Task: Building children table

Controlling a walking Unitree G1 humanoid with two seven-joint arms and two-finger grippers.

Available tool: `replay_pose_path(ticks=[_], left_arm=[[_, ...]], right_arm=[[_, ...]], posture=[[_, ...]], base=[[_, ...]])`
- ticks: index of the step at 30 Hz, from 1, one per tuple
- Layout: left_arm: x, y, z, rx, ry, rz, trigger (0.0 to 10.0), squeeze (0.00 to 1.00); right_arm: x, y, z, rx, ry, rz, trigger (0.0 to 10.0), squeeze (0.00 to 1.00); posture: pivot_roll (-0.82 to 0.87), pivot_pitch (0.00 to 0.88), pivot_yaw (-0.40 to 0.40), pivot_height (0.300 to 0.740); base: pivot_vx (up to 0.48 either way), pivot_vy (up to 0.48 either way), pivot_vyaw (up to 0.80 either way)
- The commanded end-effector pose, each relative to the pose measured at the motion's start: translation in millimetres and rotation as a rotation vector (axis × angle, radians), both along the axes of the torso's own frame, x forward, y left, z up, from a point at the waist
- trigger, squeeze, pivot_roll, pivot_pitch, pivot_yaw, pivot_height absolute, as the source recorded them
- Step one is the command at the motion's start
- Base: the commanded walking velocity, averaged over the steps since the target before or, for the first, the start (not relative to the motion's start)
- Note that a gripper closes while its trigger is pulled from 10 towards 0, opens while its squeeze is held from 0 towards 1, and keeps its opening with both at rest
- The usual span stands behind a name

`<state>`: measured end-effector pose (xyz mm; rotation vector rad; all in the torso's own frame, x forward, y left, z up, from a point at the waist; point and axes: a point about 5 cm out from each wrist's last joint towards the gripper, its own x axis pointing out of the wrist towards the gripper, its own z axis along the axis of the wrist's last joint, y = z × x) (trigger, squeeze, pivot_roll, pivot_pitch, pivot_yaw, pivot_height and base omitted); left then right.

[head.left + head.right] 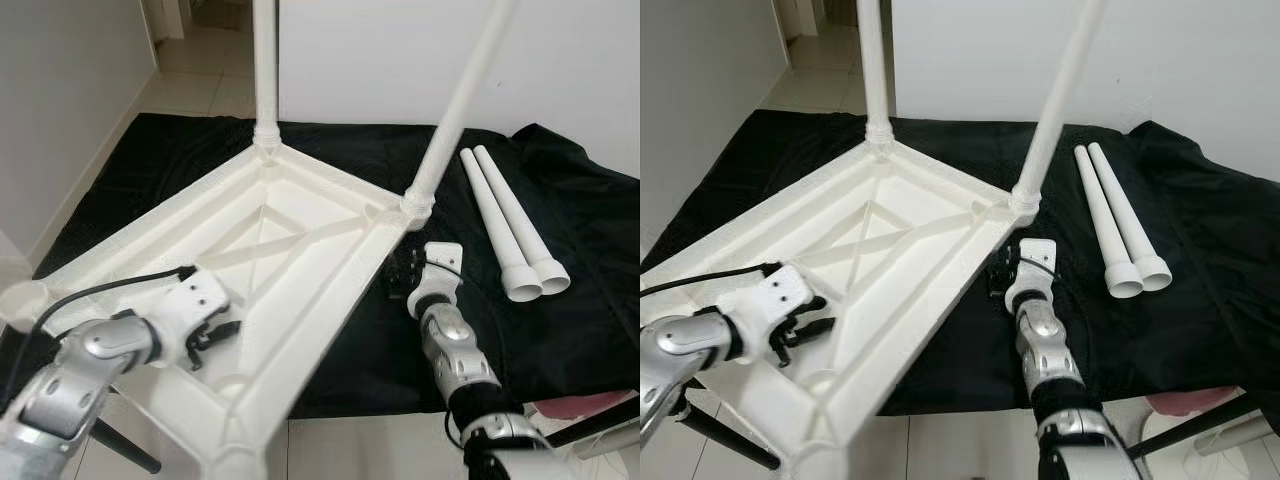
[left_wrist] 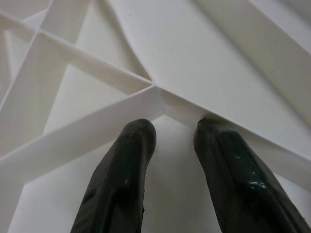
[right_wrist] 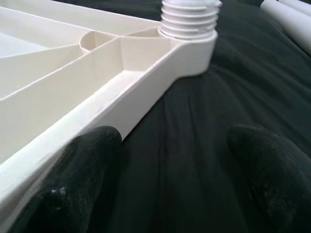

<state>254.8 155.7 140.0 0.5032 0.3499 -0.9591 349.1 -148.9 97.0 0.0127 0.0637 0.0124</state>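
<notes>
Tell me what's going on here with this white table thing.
The robot is putting together a white plastic children's table. The tabletop lies upside down on a black cloth, with two legs already standing in its far corners and two loose legs lying on the cloth to the right. The left gripper reaches inside the ribbed underside, fingers open over a rib. The right gripper sits beside the tabletop's right edge, just below a fitted leg, fingers open and holding nothing.

no readable text, labels, brands, numbers or signs on anything in view
</notes>
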Motion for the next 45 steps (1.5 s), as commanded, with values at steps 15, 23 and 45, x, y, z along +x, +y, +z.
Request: replay_pose_path(ticks=[15, 23, 45], left_arm=[[10.9, -26.6, 19.8, -0.073, -0.075, -0.082, 10.0, 0.00], [20.8, -12.0, 34.8, -0.127, -0.087, -0.050, 10.0, 1.00], [34.7, -5.6, -1.5, 0.028, -0.023, -0.117, 10.0, 0.00]], right_arm=[[-2.0, 3.9, -3.7, 0.005, -0.042, 0.051, 10.0, 0.00], [-18.9, -7.1, -4.4, 0.018, -0.118, 0.040, 10.0, 0.00], [-42.5, -25.7, 12.8, 0.033, -0.206, 0.053, 10.0, 0.00]], posture=[[0.06, 0.015, -0.043, 0.740], [0.05, 0.014, -0.044, 0.740], [0.03, 0.002, -0.046, 0.740]], base=[[0.000, 0.000, 0.00], [0.000, 0.000, 0.00], [0.000, 0.000, 0.00]])
